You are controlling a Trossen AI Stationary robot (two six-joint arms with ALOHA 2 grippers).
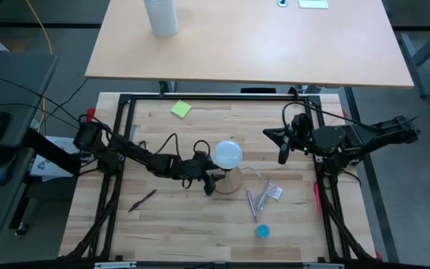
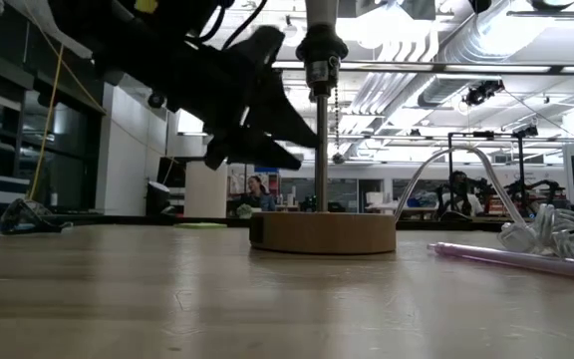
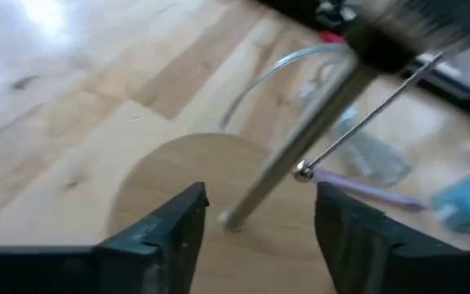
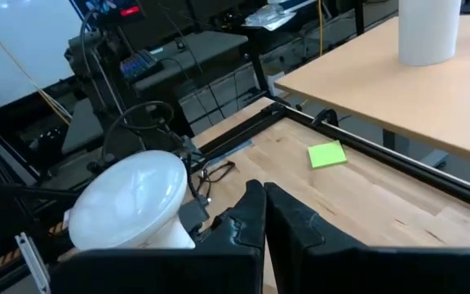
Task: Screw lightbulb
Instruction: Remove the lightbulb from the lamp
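The white frosted lightbulb (image 1: 227, 155) sits on top of a lamp, above its socket (image 2: 322, 45). A thin metal rod (image 3: 300, 155) carries the socket up from a round wooden disc base (image 2: 322, 232). My left gripper (image 3: 255, 224) is open, low over the disc (image 1: 232, 182). Its fingers stand on either side of the rod without touching it. A pull chain's ball (image 3: 303, 171) hangs beside the rod. My right gripper (image 1: 281, 153) is shut and empty, to the right of the bulb. The bulb also shows in the right wrist view (image 4: 133, 200).
A green sticky note (image 1: 181, 109) lies at the far side and a dark pen (image 1: 142, 199) at the near left. Clear plastic wrappers (image 1: 269, 191), a purple pen (image 1: 251, 202) and a small blue thing (image 1: 262, 232) lie right of the base. A tall white cylinder (image 1: 161, 16) stands on the far table.
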